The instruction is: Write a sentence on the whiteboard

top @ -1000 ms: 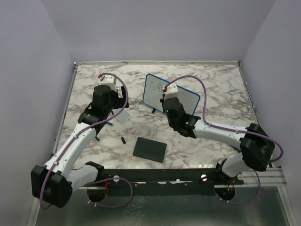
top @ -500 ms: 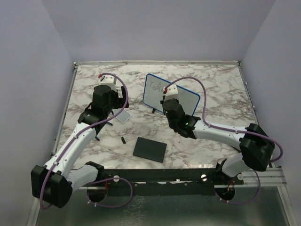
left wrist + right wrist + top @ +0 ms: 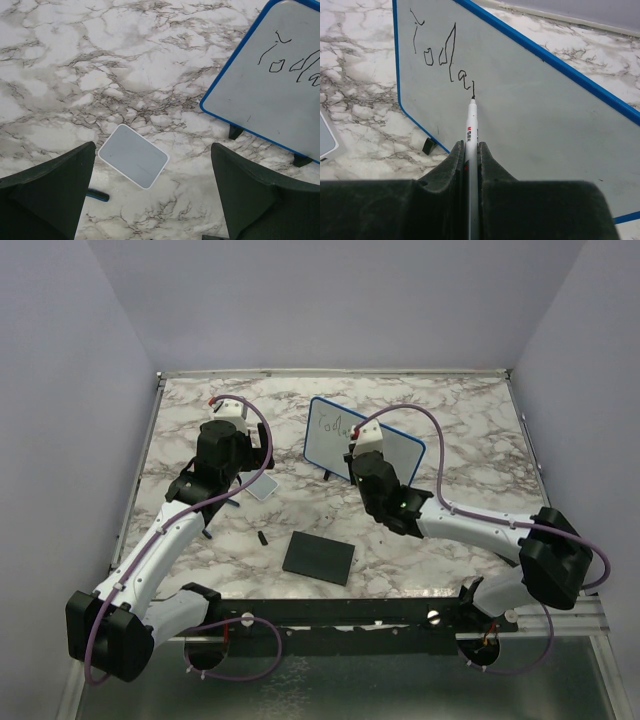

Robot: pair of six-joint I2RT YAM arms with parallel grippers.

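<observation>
The whiteboard (image 3: 330,436) stands tilted on two black feet near the table's middle, also in the left wrist view (image 3: 280,90) and the right wrist view (image 3: 530,100). Dark handwriting, the start of the sentence (image 3: 437,57), reads roughly "Toda" near its upper left. My right gripper (image 3: 471,147) is shut on a white marker (image 3: 471,127) whose tip touches the board just after the last letter. My left gripper (image 3: 152,190) hangs open above the table, left of the board, with nothing between its fingers.
A small pale grey-edged tile (image 3: 133,155) lies under the left gripper, also seen from the top (image 3: 262,488). A black square pad (image 3: 319,557) lies near the front. A small dark cap (image 3: 262,538) and a blue stick (image 3: 96,195) lie on the marble.
The right gripper has shifted slightly right along the board with the marker, and the writing has grown by a stroke. The left arm has not moved.
</observation>
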